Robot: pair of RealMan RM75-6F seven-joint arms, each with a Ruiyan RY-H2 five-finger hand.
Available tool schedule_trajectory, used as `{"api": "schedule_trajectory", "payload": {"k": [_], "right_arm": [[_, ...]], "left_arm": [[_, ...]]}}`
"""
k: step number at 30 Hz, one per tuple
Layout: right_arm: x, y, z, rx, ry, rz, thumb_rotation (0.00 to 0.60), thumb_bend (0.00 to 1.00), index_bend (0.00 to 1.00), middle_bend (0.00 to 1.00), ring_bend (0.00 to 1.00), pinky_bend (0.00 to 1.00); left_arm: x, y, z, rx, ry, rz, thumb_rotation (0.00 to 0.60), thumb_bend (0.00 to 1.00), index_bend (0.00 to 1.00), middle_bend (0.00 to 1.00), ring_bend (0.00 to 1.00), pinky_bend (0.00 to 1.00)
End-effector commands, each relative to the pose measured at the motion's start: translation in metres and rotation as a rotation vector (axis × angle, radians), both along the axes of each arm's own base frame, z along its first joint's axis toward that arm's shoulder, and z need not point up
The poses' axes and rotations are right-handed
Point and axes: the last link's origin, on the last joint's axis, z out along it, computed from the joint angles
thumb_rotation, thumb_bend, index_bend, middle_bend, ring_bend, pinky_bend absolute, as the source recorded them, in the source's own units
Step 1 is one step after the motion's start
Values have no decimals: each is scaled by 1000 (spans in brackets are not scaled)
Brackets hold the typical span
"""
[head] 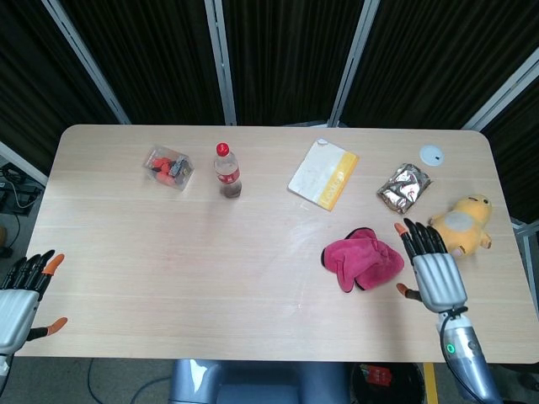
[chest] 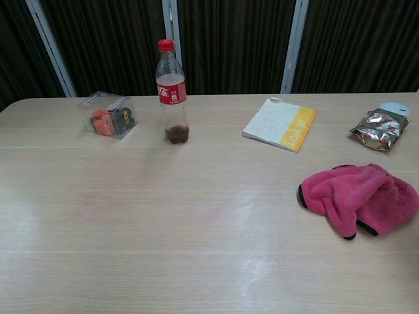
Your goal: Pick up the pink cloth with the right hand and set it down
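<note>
Spreading wide and holding nothing, the fingers (head: 418,238) of the right hand (head: 435,276) are pointing away from the robot, their orange tips showing, just to the right of the pink cloth (head: 362,257). The hand is hovering near the cloth without touching it, and only the head view is showing it. The cloth is lying crumpled in a loose heap on the worktop (head: 253,278), right of centre, with a dark trim peeking out along its edge. In the chest view the cloth (chest: 359,198) is sitting flat on the wood near the right edge of the picture.

Beyond the right hand, a yellow soft toy (head: 461,225) is lying near the worktop's right edge, close beside the fingertips. A crinkled silver snack bag (head: 404,187) is resting further back, and a small white disc (head: 431,153) is lying behind it near the far corner. A white and yellow booklet (head: 323,173) is lying at an angle toward the back. Further left, a plastic bottle (head: 227,171) with a red cap is standing upright, with a little dark liquid at its bottom. A clear plastic box (head: 168,167) holding orange and dark items is sitting to the bottle's left.

Off the worktop's near left corner, the left hand (head: 21,296) is hanging with its fingers apart, holding nothing.
</note>
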Motion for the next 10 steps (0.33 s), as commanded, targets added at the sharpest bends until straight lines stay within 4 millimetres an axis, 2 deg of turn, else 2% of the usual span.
{"api": "schedule_trajectory", "payload": {"k": [1, 7, 10], "right_arm": [[-19, 41, 14, 15, 48, -14, 600, 0, 18, 0, 0, 16], [-34, 70, 31, -36, 55, -36, 600, 0, 0, 0, 0, 0], [-38, 74, 35, -61, 43, -52, 600, 0, 0, 0, 0, 0]], "left_arm": [[0, -1, 0, -3, 4, -1, 600, 0, 0, 0, 0, 0], [0, -1, 0, 3, 6, -6, 600, 0, 0, 0, 0, 0], [-1, -1, 1, 8, 4, -3, 600, 0, 0, 0, 0, 0]]}}
